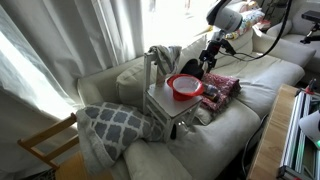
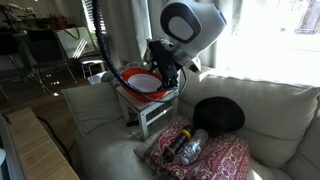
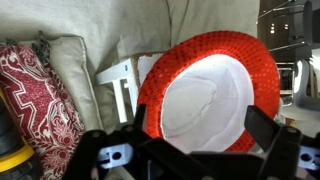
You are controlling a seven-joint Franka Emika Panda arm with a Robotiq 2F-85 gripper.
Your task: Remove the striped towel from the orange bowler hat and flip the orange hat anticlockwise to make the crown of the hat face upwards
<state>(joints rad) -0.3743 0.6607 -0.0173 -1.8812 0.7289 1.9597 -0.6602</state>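
The orange hat (image 3: 210, 85) lies upside down, its white lining facing up, on a small white stool (image 3: 118, 80) that stands on the sofa. It shows in both exterior views (image 1: 184, 86) (image 2: 143, 83). No towel lies on it. A grey crumpled cloth (image 1: 165, 55) hangs on the backrest of the stool; I cannot make out stripes on it. My gripper (image 3: 203, 125) is open and empty, up and to the side of the hat, pointing at it. It also shows in both exterior views (image 1: 208, 62) (image 2: 160, 78).
A red patterned cushion (image 2: 215, 160) lies on the sofa seat beside the stool, with a black-and-yellow cylinder (image 2: 190, 148) on it. A black rounded object (image 2: 220, 115) sits behind it. A grey lattice pillow (image 1: 115, 125) and a wooden chair (image 1: 45, 145) are at the sofa's end.
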